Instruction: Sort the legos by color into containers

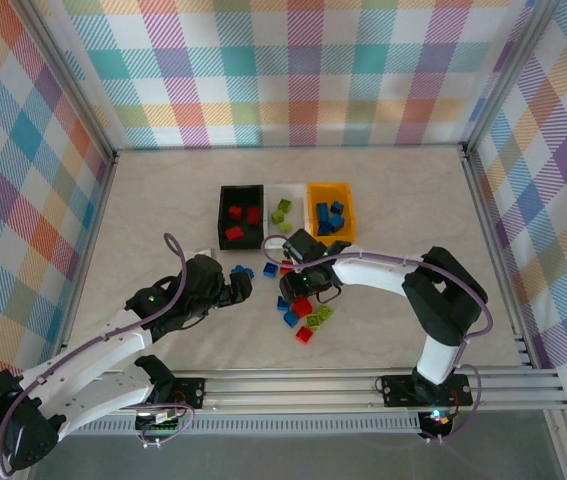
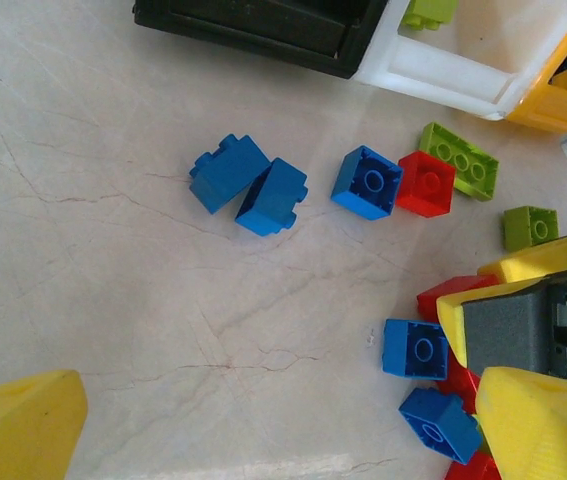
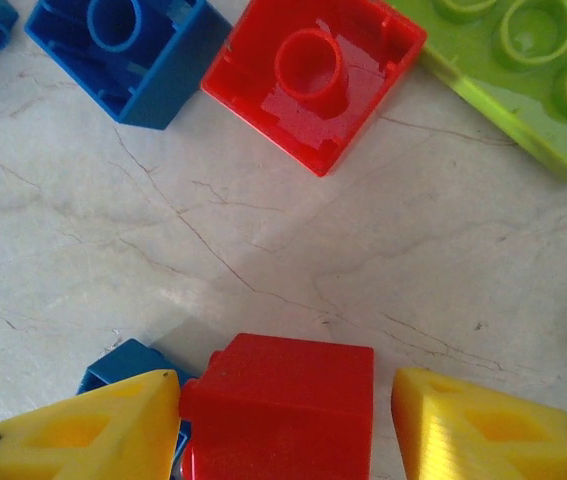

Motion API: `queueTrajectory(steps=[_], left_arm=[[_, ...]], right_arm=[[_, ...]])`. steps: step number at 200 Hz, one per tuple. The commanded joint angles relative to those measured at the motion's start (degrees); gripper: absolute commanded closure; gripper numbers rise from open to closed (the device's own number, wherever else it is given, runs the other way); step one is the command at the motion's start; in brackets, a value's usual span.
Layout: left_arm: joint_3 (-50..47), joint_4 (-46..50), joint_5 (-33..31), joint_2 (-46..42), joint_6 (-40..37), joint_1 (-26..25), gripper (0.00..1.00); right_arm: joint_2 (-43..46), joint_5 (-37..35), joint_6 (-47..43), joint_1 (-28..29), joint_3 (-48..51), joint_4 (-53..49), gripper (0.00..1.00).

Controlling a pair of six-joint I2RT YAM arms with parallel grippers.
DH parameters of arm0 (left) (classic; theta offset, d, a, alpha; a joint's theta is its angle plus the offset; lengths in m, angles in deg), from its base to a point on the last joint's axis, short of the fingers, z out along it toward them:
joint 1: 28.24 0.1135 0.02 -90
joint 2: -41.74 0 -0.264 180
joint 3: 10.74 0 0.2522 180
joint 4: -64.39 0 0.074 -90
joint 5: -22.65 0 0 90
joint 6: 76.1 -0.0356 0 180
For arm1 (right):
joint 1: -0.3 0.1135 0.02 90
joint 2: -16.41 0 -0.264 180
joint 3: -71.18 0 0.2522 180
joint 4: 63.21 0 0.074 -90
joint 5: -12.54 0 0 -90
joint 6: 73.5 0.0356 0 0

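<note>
My right gripper [image 3: 283, 425] straddles a red lego [image 3: 285, 400] on the table. Its left finger [image 3: 93, 430] touches the brick's studs, and a gap remains at its right finger [image 3: 483, 425]. From above, this gripper [image 1: 299, 300] is low over the loose pile. My left gripper [image 2: 283, 430] is wide open over bare table with nothing between its fingers. From above, the left gripper [image 1: 237, 290] sits just left of the pile. The black container [image 1: 241, 216] holds red legos, the white container [image 1: 285, 212] green ones, and the orange-yellow container [image 1: 329, 210] blue ones.
Loose legos lie around: two blue ones [image 2: 248, 185], an upturned blue [image 2: 368, 182], a red [image 2: 425, 184], a green plate [image 2: 460, 158], more blue [image 2: 415, 348]. The right arm's grey wrist body [image 2: 523, 335] stands close on the right. Frame rails edge the table.
</note>
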Motion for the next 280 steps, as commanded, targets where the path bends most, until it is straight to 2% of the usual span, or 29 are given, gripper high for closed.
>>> queueTrajectory(steps=[1, 71, 110, 129, 192, 248, 261, 280], left_arm=[[-0.5, 1.2, -1.1, -1.3, -0.1, 0.6, 0.0], [-0.4, 1.8, -1.4, -1.6, -0.3, 1.0, 0.0], [-1.5, 2.3, -1.5, -1.7, 0.0, 1.2, 0.0], [-2.2, 2.4, -1.1, -2.1, 0.5, 1.3, 0.0], [-4.3, 2.9, 1.2, -4.7, 1.7, 1.4, 0.0], [-4.1, 4.0, 2.6, -4.9, 2.0, 1.4, 0.0], [-3.8, 4.4, 2.6, -4.9, 1.8, 1.4, 0.0], [-3.5, 4.6, 2.6, -4.8, 1.3, 1.4, 0.0]], right_arm=[[-1.5, -1.0, 0.4, 0.6, -1.3, -2.1, 0.42], [2.1, -0.4, 0.1, 0.7, -1.3, -0.2, 0.6], [7.0, -0.1, -0.9, 0.6, -3.9, 0.1, 0.65], [6.7, 1.2, -2.0, 0.6, -7.7, -0.1, 0.66], [-10.0, 5.6, -2.7, -3.0, -31.8, -0.6, 0.65], [-28.0, 4.3, -2.3, -5.1, -57.0, -9.3, 0.65], [-30.4, 4.1, -1.9, -5.5, -60.9, -10.7, 0.61], [-32.2, 4.3, -2.1, -5.6, -64.5, -11.8, 0.49]])
